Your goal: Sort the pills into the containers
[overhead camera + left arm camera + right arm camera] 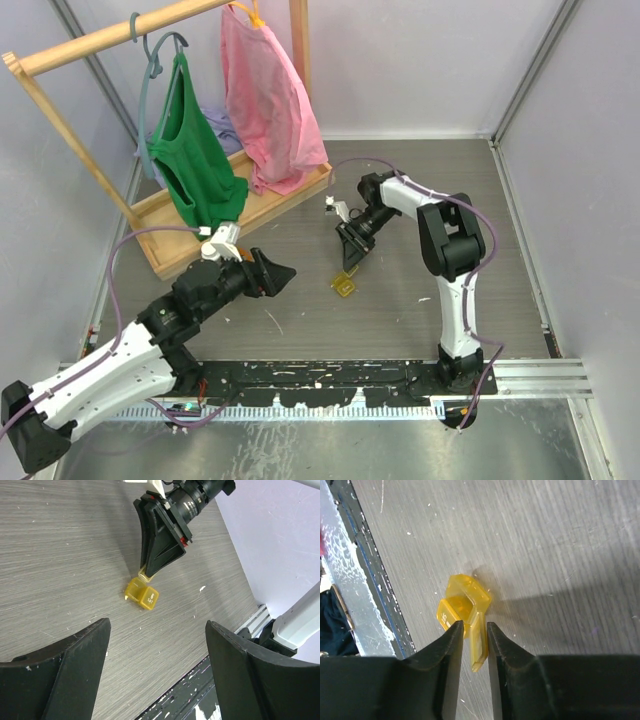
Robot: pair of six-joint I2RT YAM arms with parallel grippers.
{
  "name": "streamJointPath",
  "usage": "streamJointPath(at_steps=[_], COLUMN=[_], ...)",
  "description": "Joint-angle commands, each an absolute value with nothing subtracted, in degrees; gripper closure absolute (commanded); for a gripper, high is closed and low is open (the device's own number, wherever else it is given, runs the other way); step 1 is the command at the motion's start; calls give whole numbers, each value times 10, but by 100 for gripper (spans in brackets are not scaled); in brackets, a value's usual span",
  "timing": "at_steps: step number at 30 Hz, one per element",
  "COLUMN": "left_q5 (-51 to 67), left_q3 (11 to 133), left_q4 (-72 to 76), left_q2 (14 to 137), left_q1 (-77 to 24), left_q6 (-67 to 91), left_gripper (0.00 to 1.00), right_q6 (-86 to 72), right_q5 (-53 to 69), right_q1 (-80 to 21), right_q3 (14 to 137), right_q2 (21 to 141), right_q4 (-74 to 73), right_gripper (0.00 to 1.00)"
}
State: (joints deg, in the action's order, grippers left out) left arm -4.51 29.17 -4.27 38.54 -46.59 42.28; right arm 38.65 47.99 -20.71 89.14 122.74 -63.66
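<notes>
The pill box is small, translucent yellow, with two joined square cells, and lies on the grey wood-grain table. It also shows in the left wrist view and the right wrist view. One lid flap stands up open. My right gripper points down at the box, and its tips are closed narrowly around that raised flap; it also shows in the left wrist view. My left gripper is open and empty, left of the box and apart from it. No pills are visible.
A wooden clothes rack with a green garment and a pink one stands at the back left. A metal rail runs along the near edge. Enclosure walls close in left, right and back.
</notes>
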Motion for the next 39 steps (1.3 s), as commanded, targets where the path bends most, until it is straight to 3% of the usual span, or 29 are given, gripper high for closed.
streamJointPath(at_steps=[1, 6, 14, 17, 19, 22, 26, 30, 39], left_q5=[-50, -40, -13, -10, -11, -22, -59, -86, -144], left_q3=[286, 284, 289, 293, 297, 301, 314, 349, 349], left_q4=[-45, -43, -14, -6, -4, -9, -42, -127, -215], left_q2=[363, 360, 408, 433, 446, 451, 438, 418, 328], left_q1=[-464, -464, -463, -464, -464, -463, -463, -463, -463], left_q6=[408, 408, 421, 424, 425, 419, 407, 382, 370], left_gripper=[22, 25, 44, 53, 55, 55, 55, 55, 54], right_q6=[403, 353, 336, 371, 423, 542, 698, 724, 634], right_q5=[468, 404, 334, 390, 453, 499, 436, 343, 258], right_q1=[-213, -210, -196, -193, -194, -208, -265, -329, -359], right_q3=[945, 938, 815, 736, 677, 589, 522, 516, 522], right_q2=[1237, 1184, 1026, 957, 905, 841, 826, 885, 928], right_q4=[-679, -619, -504, -473, -465, -454, -453, -435, -322], right_gripper=[62, 43, 41, 50, 65, 78, 85, 97, 98])
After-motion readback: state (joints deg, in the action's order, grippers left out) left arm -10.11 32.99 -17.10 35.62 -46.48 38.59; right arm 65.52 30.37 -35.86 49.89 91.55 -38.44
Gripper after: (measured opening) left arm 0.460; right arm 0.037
